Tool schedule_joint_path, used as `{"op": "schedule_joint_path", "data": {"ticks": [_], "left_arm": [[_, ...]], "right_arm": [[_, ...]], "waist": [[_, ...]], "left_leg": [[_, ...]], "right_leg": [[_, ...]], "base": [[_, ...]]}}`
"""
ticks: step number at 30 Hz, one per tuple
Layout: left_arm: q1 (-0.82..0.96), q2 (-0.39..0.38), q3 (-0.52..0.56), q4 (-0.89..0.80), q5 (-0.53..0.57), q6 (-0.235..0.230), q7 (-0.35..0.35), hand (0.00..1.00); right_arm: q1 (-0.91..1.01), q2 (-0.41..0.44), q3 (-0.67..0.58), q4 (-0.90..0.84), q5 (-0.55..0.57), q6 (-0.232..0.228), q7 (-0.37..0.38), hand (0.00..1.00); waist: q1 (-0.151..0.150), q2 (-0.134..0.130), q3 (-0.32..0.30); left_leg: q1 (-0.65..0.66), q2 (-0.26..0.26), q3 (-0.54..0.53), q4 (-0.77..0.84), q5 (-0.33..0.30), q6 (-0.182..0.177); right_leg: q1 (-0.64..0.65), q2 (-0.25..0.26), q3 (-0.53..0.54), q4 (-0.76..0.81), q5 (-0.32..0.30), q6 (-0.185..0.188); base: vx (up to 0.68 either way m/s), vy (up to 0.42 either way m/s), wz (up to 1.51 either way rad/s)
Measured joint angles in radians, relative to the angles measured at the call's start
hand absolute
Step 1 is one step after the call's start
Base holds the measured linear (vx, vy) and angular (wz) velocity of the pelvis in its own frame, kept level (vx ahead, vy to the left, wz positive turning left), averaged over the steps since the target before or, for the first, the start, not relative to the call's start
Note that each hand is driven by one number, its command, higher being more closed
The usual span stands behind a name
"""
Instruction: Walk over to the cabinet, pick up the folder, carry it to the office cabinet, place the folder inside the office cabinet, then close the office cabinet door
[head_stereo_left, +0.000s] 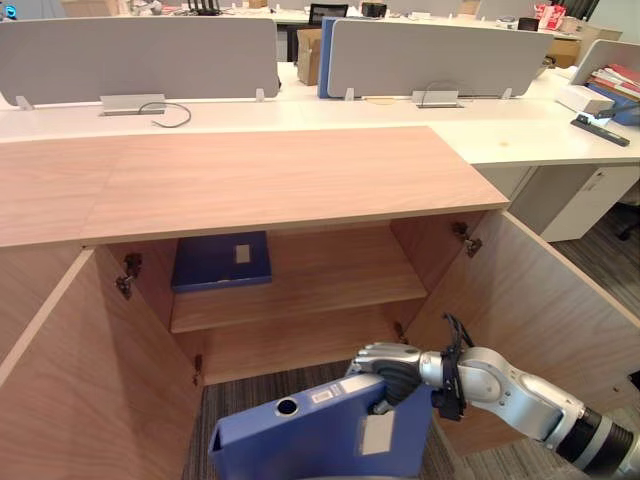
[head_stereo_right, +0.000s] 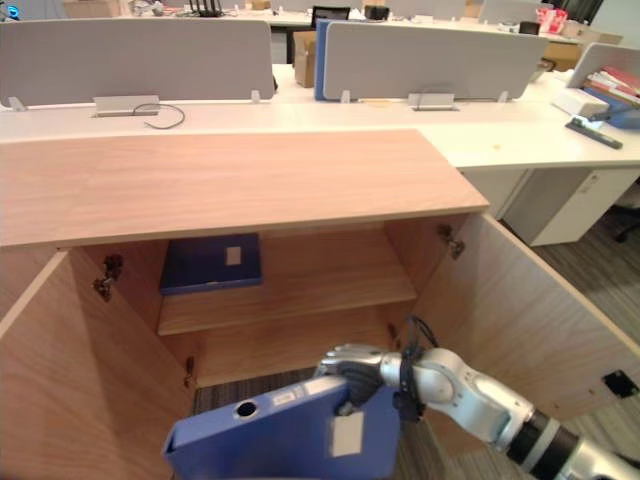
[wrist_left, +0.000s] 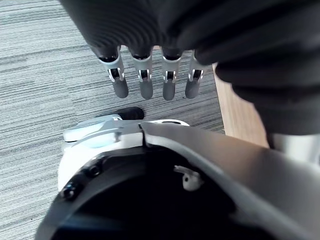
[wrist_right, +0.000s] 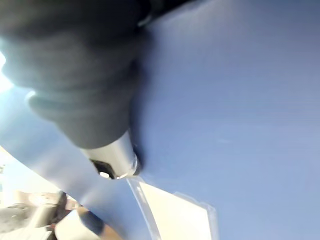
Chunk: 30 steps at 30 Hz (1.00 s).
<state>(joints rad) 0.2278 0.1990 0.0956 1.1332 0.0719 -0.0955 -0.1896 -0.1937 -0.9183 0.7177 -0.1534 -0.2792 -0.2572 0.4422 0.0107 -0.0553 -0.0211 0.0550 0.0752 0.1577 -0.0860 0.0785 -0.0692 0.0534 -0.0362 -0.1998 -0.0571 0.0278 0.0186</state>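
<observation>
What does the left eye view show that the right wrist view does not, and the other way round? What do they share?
Left eye view: the open cabinet, both doors swung out, its shelf with a second folder lying flat at the left, and desks behind. Right wrist view: from very close, how the right hand lies against the cover of the folder. Both: the blue folder with its label pocket, held by the right hand, fingers curled over its edge.

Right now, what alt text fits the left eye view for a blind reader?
The right hand grips a blue folder low in front of an open wooden cabinet. A second blue folder lies flat on the cabinet's shelf, at its left end.
</observation>
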Motion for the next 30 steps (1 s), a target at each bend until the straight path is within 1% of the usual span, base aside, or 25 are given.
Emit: {"op": "schedule_joint_path", "data": {"ticks": [2, 4, 5, 6, 7, 8, 9, 10, 11, 12, 13, 14, 15, 16, 17, 18, 19, 20, 21, 22, 24, 25, 26, 27, 30], "left_arm": [[0.001, 0.000, 0.011, 0.000, 0.002, 0.002, 0.002, 0.00], [0.004, -0.003, 0.025, 0.000, 0.002, 0.003, 0.004, 0.00], [0.005, -0.010, 0.028, -0.006, 0.001, 0.004, 0.008, 0.00], [0.004, -0.014, 0.027, -0.010, -0.001, 0.003, 0.008, 0.00], [0.004, -0.018, 0.027, -0.019, 0.000, 0.003, 0.010, 0.00], [0.004, -0.023, 0.020, -0.031, 0.000, 0.003, 0.012, 0.00], [0.005, -0.027, 0.017, -0.040, 0.000, 0.003, 0.013, 0.00], [0.008, -0.035, 0.004, -0.063, 0.000, 0.003, 0.015, 0.00], [0.009, -0.041, -0.021, -0.087, -0.003, -0.001, 0.016, 0.00], [0.009, -0.043, -0.031, -0.097, -0.006, -0.004, 0.015, 0.00], [0.004, -0.050, -0.046, -0.127, -0.014, -0.011, 0.016, 0.00], [0.000, -0.053, -0.052, -0.141, -0.026, -0.015, 0.020, 0.00], [-0.016, -0.061, -0.058, -0.153, -0.038, -0.021, 0.028, 0.00], [-0.035, -0.071, -0.058, -0.161, -0.054, -0.024, 0.039, 0.00], [-0.042, -0.077, -0.058, -0.165, -0.067, -0.025, 0.046, 0.00], [-0.047, -0.078, -0.053, -0.181, -0.089, -0.028, 0.052, 0.00], [-0.047, -0.078, -0.048, -0.197, -0.105, -0.029, 0.055, 0.00], [-0.048, -0.078, -0.044, -0.203, -0.114, -0.028, 0.062, 0.00], [-0.049, -0.079, -0.039, -0.205, -0.119, -0.028, 0.067, 0.00], [-0.050, -0.080, -0.032, -0.216, -0.125, -0.028, 0.076, 0.00], [-0.054, -0.086, -0.015, -0.241, -0.126, -0.027, 0.086, 0.00], [-0.055, -0.088, -0.004, -0.243, -0.129, -0.027, 0.090, 0.00], [-0.056, -0.089, 0.002, -0.244, -0.131, -0.026, 0.092, 0.00], [-0.059, -0.094, 0.009, -0.252, -0.135, -0.023, 0.097, 0.00], [-0.060, -0.096, 0.028, -0.276, -0.148, -0.019, 0.109, 0.00]], "right_arm": [[0.009, 0.017, -0.007, 0.062, -0.044, 0.000, 0.008, 1.00], [0.027, 0.067, -0.018, 0.147, -0.104, 0.001, 0.014, 1.00], [0.031, 0.119, -0.020, 0.244, -0.140, 0.003, 0.017, 1.00], [0.031, 0.153, -0.025, 0.308, -0.156, 0.010, 0.015, 1.00], [0.031, 0.187, -0.034, 0.368, -0.166, 0.030, 0.006, 1.00], [0.031, 0.232, -0.072, 0.447, -0.171, 0.044, -0.002, 1.00], [0.031, 0.258, -0.105, 0.489, -0.166, 0.053, -0.003, 1.00], [0.029, 0.309, -0.198, 0.579, -0.132, 0.078, -0.012, 1.00], [0.010, 0.373, -0.324, 0.697, -0.054, 0.113, -0.036, 1.00], [-0.005, 0.404, -0.385, 0.754, -0.011, 0.129, -0.059, 1.00], [-0.061, 0.462, -0.508, 0.850, 0.077, 0.160, -0.128, 1.00], [-0.097, 0.484, -0.550, 0.885, 0.133, 0.170, -0.173, 1.00], [-0.158, 0.524, -0.630, 0.901, 0.237, 0.182, -0.257, 1.00], [-0.206, 0.560, -0.682, 0.889, 0.362, 0.182, -0.325, 1.00], [-0.222, 0.576, -0.700, 0.876, 0.428, 0.181, -0.353, 1.00], [-0.234, 0.609, -0.722, 0.834, 0.554, 0.179, -0.398, 1.00], [-0.234, 0.645, -0.735, 0.781, 0.659, 0.169, -0.431, 1.00], [-0.234, 0.669, -0.732, 0.745, 0.735, 0.157, -0.445, 1.00], [-0.234, 0.686, -0.732, 0.724, 0.778, 0.150, -0.449, 1.00], [-0.234, 0.715, -0.732, 0.683, 0.842, 0.145, -0.454, 1.00], [-0.236, 0.742, -0.727, 0.635, 0.933, 0.131, -0.455, 1.00], [-0.236, 0.750, -0.726, 0.623, 0.981, 0.129, -0.455, 1.00], [-0.236, 0.754, -0.727, 0.616, 1.006, 0.128, -0.455, 1.00], [-0.236, 0.762, -0.735, 0.597, 1.048, 0.126, -0.456, 1.00], [-0.246, 0.777, -0.740, 0.529, 1.159, 0.107, -0.457, 1.00]], "waist": [[0.007, 0.004, 0.001], [0.010, 0.008, 0.007], [0.013, 0.012, 0.012], [0.015, 0.015, 0.017], [0.015, 0.021, 0.022], [0.018, 0.033, 0.032], [0.020, 0.036, 0.036], [0.024, 0.054, 0.052], [0.030, 0.072, 0.077], [0.030, 0.077, 0.088], [0.036, 0.097, 0.121], [0.041, 0.107, 0.141], [0.051, 0.128, 0.183], [0.057, 0.146, 0.225], [0.059, 0.152, 0.245], [0.065, 0.156, 0.267], [0.070, 0.152, 0.277], [0.071, 0.147, 0.282], [0.073, 0.144, 0.285], [0.077, 0.139, 0.292], [0.079, 0.134, 0.314], [0.083, 0.130, 0.318], [0.083, 0.127, 0.324], [0.083, 0.121, 0.345], [0.087, 0.098, 0.358]], "left_leg": [[0.000, -0.002, -0.004, 0.000, 0.000, 0.001], [-0.001, -0.003, -0.014, 0.000, 0.000, 0.001], [-0.002, -0.004, -0.024, 0.000, 0.000, 0.001], [-0.003, -0.005, -0.030, 0.000, 0.001, 0.002], [-0.006, -0.007, -0.039, 0.000, 0.002, 0.003], [-0.010, -0.011, -0.051, 0.000, 0.003, 0.005], [-0.012, -0.013, -0.057, 0.000, 0.004, 0.005], [-0.020, -0.019, -0.071, 0.000, 0.007, 0.010], [-0.030, -0.027, -0.088, 0.009, 0.006, 0.015], [-0.045, -0.032, -0.096, 0.025, 0.000, 0.022], [-0.085, -0.037, -0.107, 0.087, -0.024, 0.027], [-0.115, -0.036, -0.106, 0.140, -0.045, 0.028], [-0.179, -0.031, -0.104, 0.244, -0.089, 0.034], [-0.229, -0.016, -0.102, 0.338, -0.128, 0.041], [-0.248, -0.012, -0.102, 0.382, -0.147, 0.041], [-0.286, -0.004, -0.101, 0.464, -0.188, 0.045], [-0.332, -0.001, -0.098, 0.550, -0.234, 0.050], [-0.365, -0.001, -0.093, 0.616, -0.266, 0.052], [-0.385, -0.001, -0.088, 0.657, -0.288, 0.055], [-0.424, -0.001, -0.075, 0.732, -0.329, 0.060], [-0.492, -0.001, -0.059, 0.851, -0.386, 0.071], [-0.532, -0.001, -0.057, 0.902, -0.408, 0.076], [-0.548, -0.001, -0.056, 0.922, -0.415, 0.076], [-0.573, -0.003, -0.054, 0.956, -0.426, 0.080], [-0.676, -0.021, -0.047, 1.033, -0.443, 0.092]], "right_leg": [[0.000, -0.001, -0.004, 0.000, 0.000, 0.001], [0.002, -0.003, -0.014, -0.003, 0.000, 0.001], [0.005, -0.004, -0.021, -0.005, -0.003, 0.005], [0.005, -0.005, -0.027, -0.005, -0.004, 0.006], [0.006, -0.006, -0.037, -0.005, -0.005, 0.007], [0.007, -0.009, -0.047, -0.005, -0.007, 0.010], [0.007, -0.011, -0.051, -0.004, -0.010, 0.014], [0.006, -0.018, -0.074, -0.004, -0.011, 0.017], [0.005, -0.027, -0.088, 0.004, -0.015, 0.023], [0.000, -0.032, -0.095, 0.010, -0.017, 0.026], [-0.017, -0.042, -0.098, 0.032, -0.018, 0.027], [-0.034, -0.047, -0.096, 0.053, -0.021, 0.029], [-0.065, -0.053, -0.096, 0.102, -0.033, 0.026], [-0.103, -0.058, -0.093, 0.168, -0.054, 0.024], [-0.119, -0.063, -0.093, 0.208, -0.073, 0.025], [-0.163, -0.075, -0.092, 0.308, -0.121, 0.028], [-0.227, -0.099, -0.089, 0.435, -0.179, 0.032], [-0.273, -0.117, -0.083, 0.525, -0.217, 0.035], [-0.301, -0.129, -0.077, 0.574, -0.241, 0.037], [-0.347, -0.150, -0.067, 0.661, -0.290, 0.038], [-0.424, -0.179, -0.043, 0.791, -0.351, 0.043], [-0.466, -0.191, -0.036, 0.845, -0.371, 0.047], [-0.482, -0.197, -0.035, 0.867, -0.381, 0.050], [-0.504, -0.208, -0.030, 0.904, -0.393, 0.053], [-0.618, -0.247, -0.012, 1.008, -0.423, 0.052]], "base": [[-0.03, 0.020, 0.07], [-0.04, 0.007, 0.13], [-0.02, 0.005, 0.16], [-0.02, 0.004, 0.21], [-0.02, 0.006, 0.24], [-0.01, 0.008, 0.24], [-0.01, 0.012, 0.30], [0.00, 0.019, 0.35], [0.00, 0.038, 0.40], [-0.01, 0.063, 0.38], [-0.02, 0.070, 0.20], [-0.04, 0.081, 0.05], [-0.04, 0.079, -0.14], [-0.05, 0.079, -0.13], [-0.05, 0.082, -0.07], [-0.06, 0.096, -0.02], [-0.08, 0.115, -0.03], [-0.07, 0.096, -0.08], [-0.07, 0.070, -0.15], [-0.11, 0.058, -0.18], [-0.16, 0.070, -0.13], [-0.13, 0.058, -0.02], [-0.12, 0.051, 0.04], [-0.12, 0.047, 0.09], [-0.11, 0.041, 0.13]]}}
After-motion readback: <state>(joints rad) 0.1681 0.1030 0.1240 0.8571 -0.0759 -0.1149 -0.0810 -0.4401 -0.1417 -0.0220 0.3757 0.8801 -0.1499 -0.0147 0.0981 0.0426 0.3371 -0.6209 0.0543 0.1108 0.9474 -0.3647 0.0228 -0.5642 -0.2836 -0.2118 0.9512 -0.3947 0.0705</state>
